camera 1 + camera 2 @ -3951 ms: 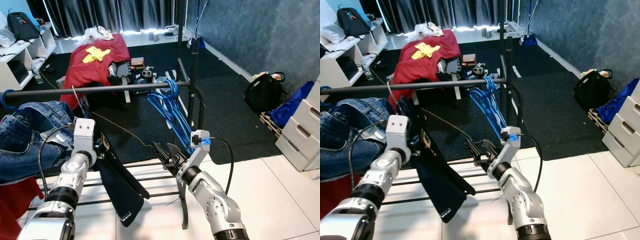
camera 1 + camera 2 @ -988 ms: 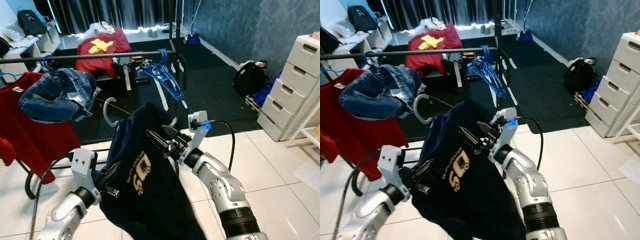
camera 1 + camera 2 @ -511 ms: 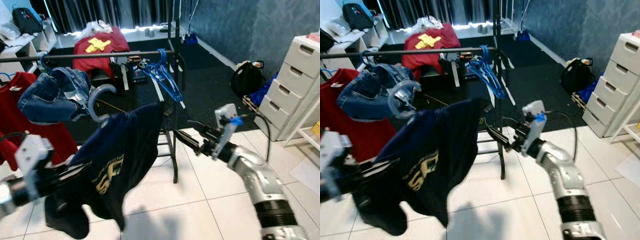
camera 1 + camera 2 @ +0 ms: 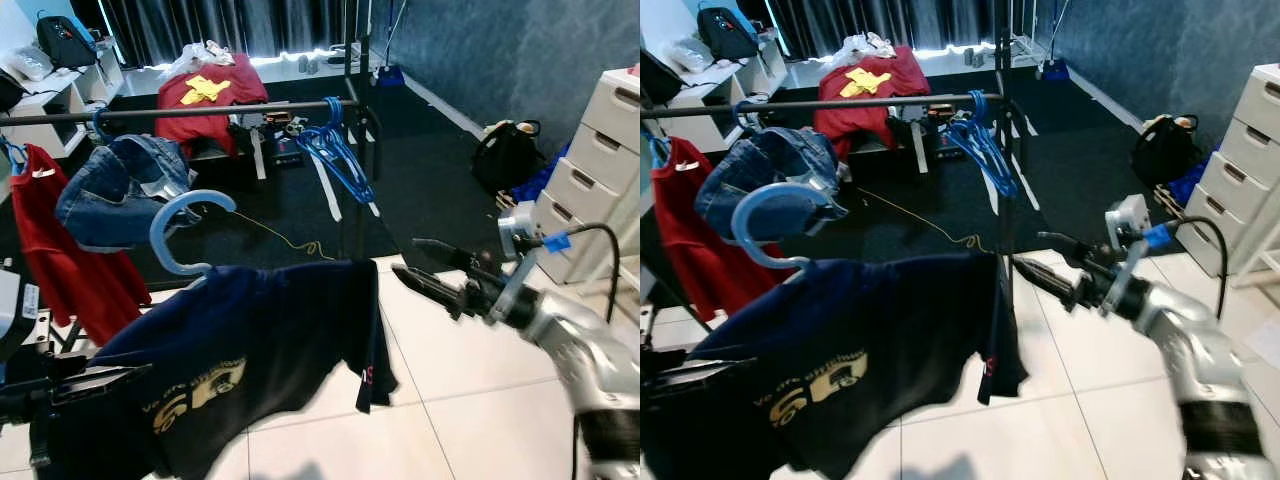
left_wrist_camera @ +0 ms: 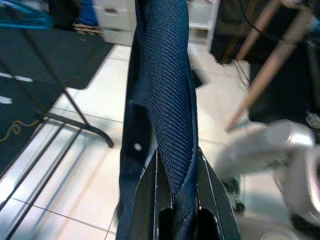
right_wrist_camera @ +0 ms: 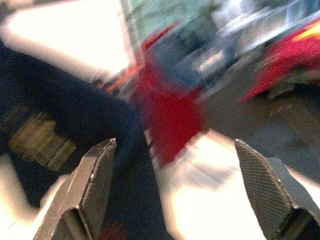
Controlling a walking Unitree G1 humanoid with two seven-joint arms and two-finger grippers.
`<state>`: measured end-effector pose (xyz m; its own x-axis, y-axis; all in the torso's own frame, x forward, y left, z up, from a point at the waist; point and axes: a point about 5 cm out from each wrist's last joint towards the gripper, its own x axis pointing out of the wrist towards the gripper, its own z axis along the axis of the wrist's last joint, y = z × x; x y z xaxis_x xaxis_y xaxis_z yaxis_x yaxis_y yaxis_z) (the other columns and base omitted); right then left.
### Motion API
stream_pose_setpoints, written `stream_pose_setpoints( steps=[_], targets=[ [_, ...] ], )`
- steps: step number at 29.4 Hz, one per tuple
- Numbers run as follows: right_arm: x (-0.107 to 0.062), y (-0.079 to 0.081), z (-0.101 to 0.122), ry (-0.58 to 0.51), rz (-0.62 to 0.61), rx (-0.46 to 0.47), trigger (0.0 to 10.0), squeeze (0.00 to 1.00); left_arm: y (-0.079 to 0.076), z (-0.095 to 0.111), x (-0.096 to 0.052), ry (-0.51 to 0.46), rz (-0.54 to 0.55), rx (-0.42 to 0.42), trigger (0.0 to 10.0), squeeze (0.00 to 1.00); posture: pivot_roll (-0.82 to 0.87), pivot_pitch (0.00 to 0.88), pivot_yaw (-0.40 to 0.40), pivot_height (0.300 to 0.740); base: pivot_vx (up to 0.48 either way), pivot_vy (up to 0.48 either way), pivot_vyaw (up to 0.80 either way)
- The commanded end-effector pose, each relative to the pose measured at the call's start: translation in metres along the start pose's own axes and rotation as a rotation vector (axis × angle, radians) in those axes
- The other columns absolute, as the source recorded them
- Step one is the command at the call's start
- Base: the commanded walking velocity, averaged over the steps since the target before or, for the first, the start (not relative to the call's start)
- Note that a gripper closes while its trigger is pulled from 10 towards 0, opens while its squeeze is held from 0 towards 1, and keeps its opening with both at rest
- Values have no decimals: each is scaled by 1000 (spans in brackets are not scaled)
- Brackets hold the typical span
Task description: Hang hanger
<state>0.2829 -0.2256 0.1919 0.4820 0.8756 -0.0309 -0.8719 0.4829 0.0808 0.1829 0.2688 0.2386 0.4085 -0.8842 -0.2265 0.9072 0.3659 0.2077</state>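
Note:
A navy T-shirt [image 4: 250, 350] with a gold print hangs on a light blue hanger, whose hook [image 4: 185, 228] sticks up above the collar. My left gripper [image 4: 135, 373] reaches in from the lower left and is shut on the shirt's shoulder; the left wrist view has navy fabric [image 5: 167, 100] pinched between the fingers [image 5: 150, 200]. To the right of the shirt, my right gripper [image 4: 425, 262] is open, holds nothing and is clear of the cloth. The black rail [image 4: 220, 108] runs across behind, above the hook.
On the rail hang a red shirt [image 4: 55, 250], jeans [image 4: 125, 190] and a bunch of blue hangers [image 4: 340, 160]. The rack's post [image 4: 360, 140] stands behind the shirt. White drawers [image 4: 600, 150] and a black bag [image 4: 505, 155] are at the right. White tile floor lies below.
My right gripper has moved to the right. The shirt now hangs spread wider from my left gripper, with the hook more upright. The camera has shifted a little.

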Motion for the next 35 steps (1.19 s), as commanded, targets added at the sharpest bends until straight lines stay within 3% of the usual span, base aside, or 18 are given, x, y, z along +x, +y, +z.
stream_pose_setpoints(
  steps=[1, 6, 9, 15, 16, 33, 35],
  targets=[
    [1, 20, -6, 79, 192, 30, 10000, 0, -1, 23, 4, -36, -97, 53, 10000, 0, -97, 2, 27, 740, 0, 0, 0],
    [-1, 22, -5, 96, 234, 49, 10000, 0, 0, 31, 2, -53, -122, 61, 10000, 0, -93, 2, 28, 740, 0, 0, 0],
    [-1, 26, 3, 100, 327, 68, 10000, 0, -1, 35, 4, -52, -163, 71, 10000, 0, -92, 2, 25, 740, 0, 0, 0],
    [2, 24, 2, 117, 315, 47, 10000, 0, -4, 38, 7, -63, -187, 75, 10000, 0, -89, 2, 23, 740, 0, 0, 0],
    [3, 19, 2, 125, 270, 17, 0, 0, -4, 39, 7, -66, -192, 76, 10000, 0, -89, 3, 25, 740, 0, 0, 0],
    [-12, 13, -3, 210, 210, 30, 0, 0, 9, 30, -11, 7, -96, 34, 10000, 0, -95, 6, 28, 740, 0, 0, 0],
    [-10, 6, 0, 181, 150, -8, 0, 0, 10, 12, -16, 120, -67, -18, 10000, 0, -92, 9, 30, 740, 0, 0, 0]
  ],
)
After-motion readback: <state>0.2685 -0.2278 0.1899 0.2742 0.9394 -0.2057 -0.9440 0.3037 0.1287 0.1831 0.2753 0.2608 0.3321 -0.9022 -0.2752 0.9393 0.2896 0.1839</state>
